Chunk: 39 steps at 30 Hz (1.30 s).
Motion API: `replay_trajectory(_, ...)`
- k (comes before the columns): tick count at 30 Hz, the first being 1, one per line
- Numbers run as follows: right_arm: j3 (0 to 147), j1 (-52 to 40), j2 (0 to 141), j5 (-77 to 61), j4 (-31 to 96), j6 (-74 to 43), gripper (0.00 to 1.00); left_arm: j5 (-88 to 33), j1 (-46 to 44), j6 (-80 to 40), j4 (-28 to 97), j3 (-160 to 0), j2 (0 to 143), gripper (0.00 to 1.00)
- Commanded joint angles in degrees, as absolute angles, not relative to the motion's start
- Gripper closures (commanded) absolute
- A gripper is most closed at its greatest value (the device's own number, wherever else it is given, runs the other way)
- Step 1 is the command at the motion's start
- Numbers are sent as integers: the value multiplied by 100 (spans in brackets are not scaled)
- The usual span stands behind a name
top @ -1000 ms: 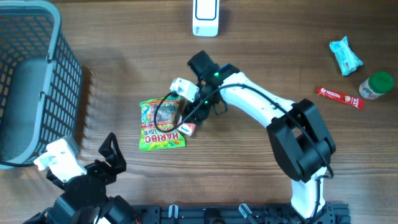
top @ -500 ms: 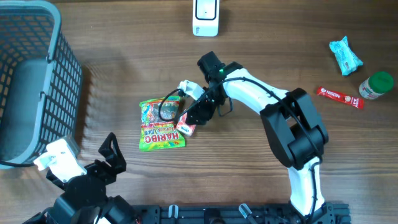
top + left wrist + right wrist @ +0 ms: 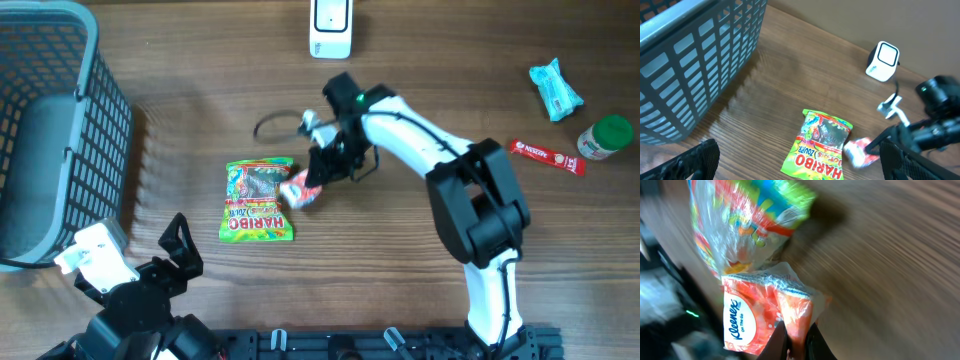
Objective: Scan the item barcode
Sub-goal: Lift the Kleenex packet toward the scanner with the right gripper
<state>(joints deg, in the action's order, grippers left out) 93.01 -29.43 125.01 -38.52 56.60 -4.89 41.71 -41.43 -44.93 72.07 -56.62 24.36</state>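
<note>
**Tissue pack pinched by one edge for scanning**

Right gripper (image 3: 796, 341) is closed tightly on a thin edge of the Kleenex pack (image 3: 765, 314), probably so that its faces stay uncovered and can be turned toward the scanner (image 3: 331, 28), well apart at the far side. The pack is held just beside the Haribo bag (image 3: 258, 200). It is a small soft orange-red packet with a white logo oval; no barcode is seen. Left gripper (image 3: 180, 243) is kept wide open and empty.
</note>
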Motion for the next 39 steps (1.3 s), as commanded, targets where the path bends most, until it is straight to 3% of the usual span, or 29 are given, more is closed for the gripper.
replay_trajectory(1, 9675, -2670, 11996, -3846, 6073, -3059, 96, 4182, -4108, -4567, 7207, -5642, 2416, 0)
replay_trajectory(3, 9675, -2517, 11874, -3830, 6681, -4604, 96, 4182, -4108, -4567, 7207, -5642, 2416, 0)
replay_trajectory(6, 9675, -2309, 11848, -4204, 7599, -5629, 96, 4182, -4108, -4567, 7207, -5642, 2416, 0)
replay_trajectory(20, 9675, -2169, 11848, -4709, 8261, -5596, 96, 4182, -4108, -4567, 7207, -5642, 2416, 0)
replay_trajectory(25, 9675, -2174, 11815, -4633, 7505, -4388, 96, 4182, -4108, -4567, 7207, -5642, 2416, 0)
replay_trajectory(28, 9675, -2290, 11732, -3352, 6359, -3479, 96, 4182, -4108, -4567, 7207, -5642, 2416, 0)
replay_trajectory(31, 9675, -2491, 11708, -1669, 5669, -3465, 96, 4182, -4108, -4567, 7207, -5642, 2416, 0)
replay_trajectory(35, 9675, -2727, 11705, -397, 4858, -3527, 96, 4182, -4108, -4567, 7207, -5642, 2416, 0)
replay_trajectory(39, 9673, -2856, 11699, 1334, 4668, -5741, 96, 4182, -4108, -4567, 7207, -5642, 2416, 0)
